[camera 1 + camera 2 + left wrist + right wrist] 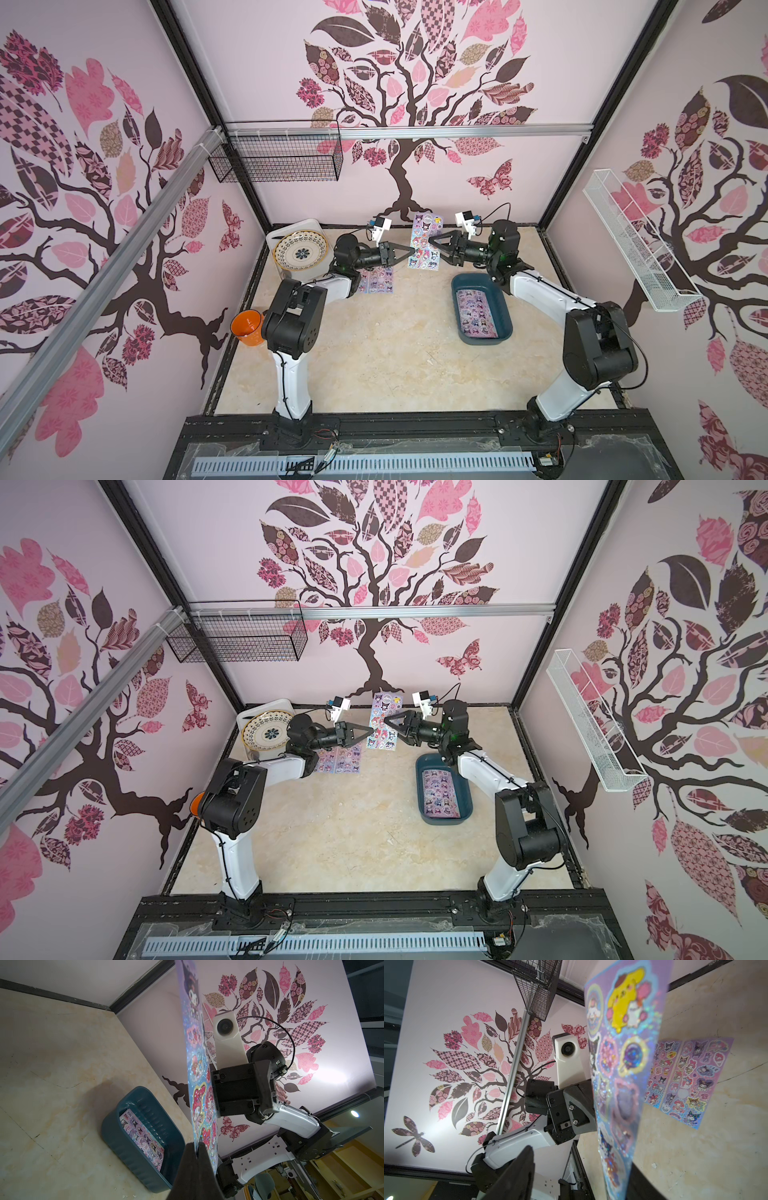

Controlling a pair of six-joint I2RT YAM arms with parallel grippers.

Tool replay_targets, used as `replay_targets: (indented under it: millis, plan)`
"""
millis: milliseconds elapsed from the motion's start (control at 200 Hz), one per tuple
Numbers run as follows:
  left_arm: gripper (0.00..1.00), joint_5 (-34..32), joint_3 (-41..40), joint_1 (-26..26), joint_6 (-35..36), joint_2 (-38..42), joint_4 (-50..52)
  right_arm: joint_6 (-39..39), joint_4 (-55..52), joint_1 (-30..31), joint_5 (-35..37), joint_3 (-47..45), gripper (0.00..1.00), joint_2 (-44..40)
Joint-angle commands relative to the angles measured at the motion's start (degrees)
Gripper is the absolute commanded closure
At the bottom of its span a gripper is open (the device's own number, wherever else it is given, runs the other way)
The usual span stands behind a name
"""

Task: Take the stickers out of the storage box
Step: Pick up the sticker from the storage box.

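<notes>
Closest to the left wrist camera, the left gripper point(196, 1146) has its two black fingers pressed together on one long edge of a sticker sheet point(198, 1093), pinching it with no gap showing. That sheet stands upright in the air, clear of the marble-patterned table point(395, 357), between the two arms in both top views.

From the opposite side the right gripper point(432, 241) faces the same sheet with its jaws parted. In the right wrist view one of its fingers point(521, 1174) stands well apart from the printed face. The other finger shows as a dark edge behind the sheet, so the sheet lies in the gap. Whether that far finger touches it I cannot tell.

On the table beneath the right arm sits the teal storage box point(484, 340), with more stickers point(476, 313) lying flat inside. Two further sheets point(377, 281) lie side by side on the table just beside the left arm, outside the box.
</notes>
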State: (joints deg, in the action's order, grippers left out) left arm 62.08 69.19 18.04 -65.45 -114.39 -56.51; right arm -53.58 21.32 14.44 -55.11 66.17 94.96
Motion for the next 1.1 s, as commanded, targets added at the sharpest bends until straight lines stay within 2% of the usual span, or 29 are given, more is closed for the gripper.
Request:
replay_targets:
  millis: [0,210,355,615,885,1095]
  plan:
    - [1.00,0.04,-0.46,0.15,2.57,1.36,1.55,5.06,-7.37,0.07,2.05,2.04,0.52,-2.45]
    - [1.00,-0.19,-0.44,0.23,3.90,1.56,3.44,12.30,-18.99,0.11,6.81,4.20,0.83,-1.97]
    - [1.00,0.09,0.16,0.58,6.72,2.01,6.93,14.28,-22.23,0.22,8.45,5.21,0.97,-1.14]
    - [1.00,-1.54,2.17,1.55,20.25,4.48,25.02,19.74,-31.43,0.43,13.39,7.76,1.00,-0.31]
    - [0.85,-4.84,4.30,1.30,28.33,3.91,37.42,22.87,-37.16,0.66,15.12,10.24,1.00,1.95]
    - [0.81,-9.14,5.04,-1.08,35.52,4.09,48.86,25.82,-42.49,1.82,17.44,13.30,1.00,4.99]
